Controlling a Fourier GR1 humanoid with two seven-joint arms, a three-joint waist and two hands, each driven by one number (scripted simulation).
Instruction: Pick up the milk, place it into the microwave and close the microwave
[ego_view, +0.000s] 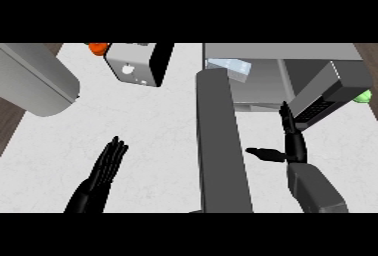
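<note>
Head view: the microwave (295, 75) stood at the desk's (155, 125) far right with its door (221, 145) swung out. The milk (230, 67) lay inside, at the cavity's left. The right hand (289, 140) hovered beside the door, fingers straight, thumb spread. The left hand (109, 162) rested open at lower left.

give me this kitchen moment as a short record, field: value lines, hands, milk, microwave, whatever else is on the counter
milk: pale carton lying inside the microwave, at its back left
microwave: body open toward the view
microwave door: door swung wide open, edge-on
right hand: right hand open, fingers straight, in front of the cavity, holding nothing
left hand: left hand open, resting low left over the counter
other items: grey toaster, orange object behind it, green object at right edge
task state: door not yet closed
</note>
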